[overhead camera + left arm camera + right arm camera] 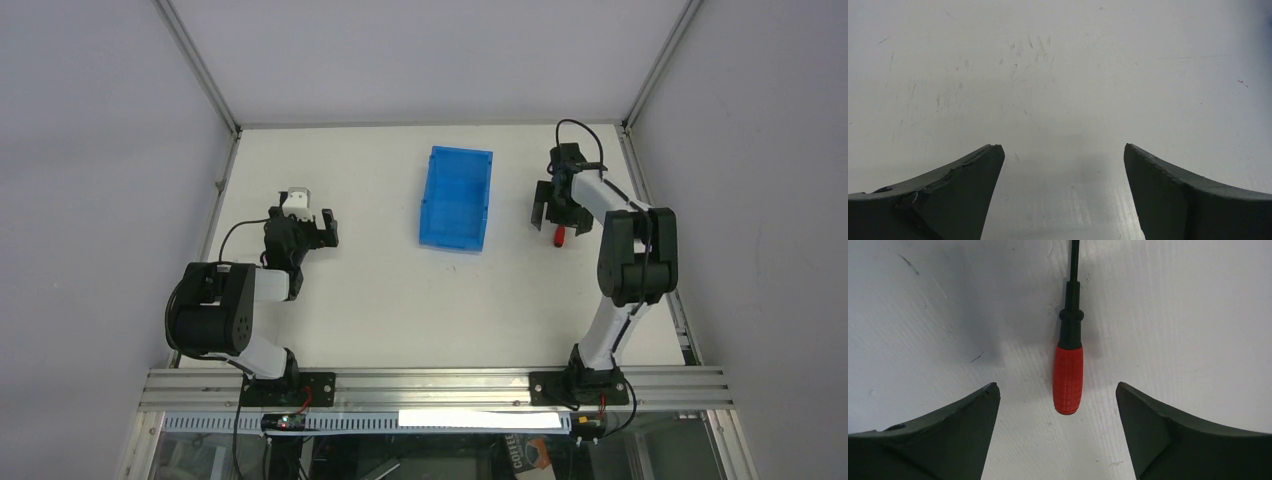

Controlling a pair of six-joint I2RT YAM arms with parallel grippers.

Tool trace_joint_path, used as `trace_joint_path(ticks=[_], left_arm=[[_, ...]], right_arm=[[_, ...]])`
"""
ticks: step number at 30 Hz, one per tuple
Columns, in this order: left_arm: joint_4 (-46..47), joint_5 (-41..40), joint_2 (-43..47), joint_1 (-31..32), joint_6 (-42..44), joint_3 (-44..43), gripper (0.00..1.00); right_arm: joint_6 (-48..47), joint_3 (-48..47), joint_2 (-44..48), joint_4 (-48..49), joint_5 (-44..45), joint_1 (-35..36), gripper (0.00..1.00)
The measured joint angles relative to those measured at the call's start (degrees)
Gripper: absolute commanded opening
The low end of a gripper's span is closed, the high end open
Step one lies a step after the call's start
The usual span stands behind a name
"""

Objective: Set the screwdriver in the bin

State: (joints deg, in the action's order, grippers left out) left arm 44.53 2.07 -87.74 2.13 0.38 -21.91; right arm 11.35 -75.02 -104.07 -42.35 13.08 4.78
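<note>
- You're looking at a white tabletop [380,300], scuffed and scratched, closed in by pale grey walls with metal framing at the corners.
- Right jaws: spread wide, gripping nothing. In the right wrist view the two dark tips stand on either side of the screwdriver's [1068,380] red handle, with bare tabletop showing on both sides. Neither tip touches it.
- The screwdriver lies flat on the tabletop. Its butt end is towards the wrist camera and its dark shaft runs away out of the top of that view.
- From the top view, the screwdriver sits right of the bin [456,197] and apart from it, just beside the right arm's [630,250] jaws. Only the red handle shows there.
- Left jaws: also wide open, empty, with only marked tabletop between them.
- The left arm [215,310] is folded back on the left side, well apart from the bin.
- The bin is blue, rectangular, near the far middle.
- Your count: one screwdriver, one bin, two arms, two pairs of jaws.
</note>
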Motion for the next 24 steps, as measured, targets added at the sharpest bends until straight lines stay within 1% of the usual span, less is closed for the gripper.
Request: trace_joint_path(ticks=[2, 4, 5, 8, 9, 10, 12, 15, 19, 24], left_arm=[[0.0, 0.0, 0.0, 0.0, 0.0, 0.0, 0.99], [0.02, 0.0, 0.0, 0.0, -0.02, 0.0, 0.99], [0.0, 0.0, 0.0, 0.0, 0.0, 0.0, 0.99], [0.02, 0.0, 0.0, 0.0, -0.02, 0.0, 0.99], [0.0, 0.0, 0.0, 0.0, 0.0, 0.0, 0.99], [0.0, 0.0, 0.0, 0.0, -0.02, 0.0, 0.99], [0.0, 0.0, 0.0, 0.0, -0.02, 0.0, 0.99], [0.0, 0.0, 0.0, 0.0, 0.0, 0.0, 0.99], [0.0, 0.0, 0.0, 0.0, -0.02, 0.0, 0.99], [0.0, 0.0, 0.0, 0.0, -0.02, 0.0, 0.99]], right_arm=[[-0.33, 0.0, -1.92, 0.04, -0.35, -0.48, 0.83], [-0.59, 0.0, -3.43, 0.15, -0.55, -1.01, 0.7], [-0.72, 0.02, -3.98, 0.33, -0.74, -1.29, 0.61], [-0.98, 0.07, -5.05, 1.38, -2.58, -2.4, 0.29], [-0.92, 0.17, -5.07, 1.88, -2.84, -2.62, 0.2], [-0.87, 0.28, -5.16, 2.4, -3.3, -2.8, 0.14], [-1.46, 0.39, -5.16, 2.75, -3.48, -2.93, 0.08], [-1.9, 0.39, -5.01, 2.67, -3.54, -2.99, 0.03], [-2.89, 0.35, -4.68, 2.1, -3.52, -2.99, 0.02], [-3.8, -2.49, -1.42, -3.23, -3.56, -2.99, 0.02]])
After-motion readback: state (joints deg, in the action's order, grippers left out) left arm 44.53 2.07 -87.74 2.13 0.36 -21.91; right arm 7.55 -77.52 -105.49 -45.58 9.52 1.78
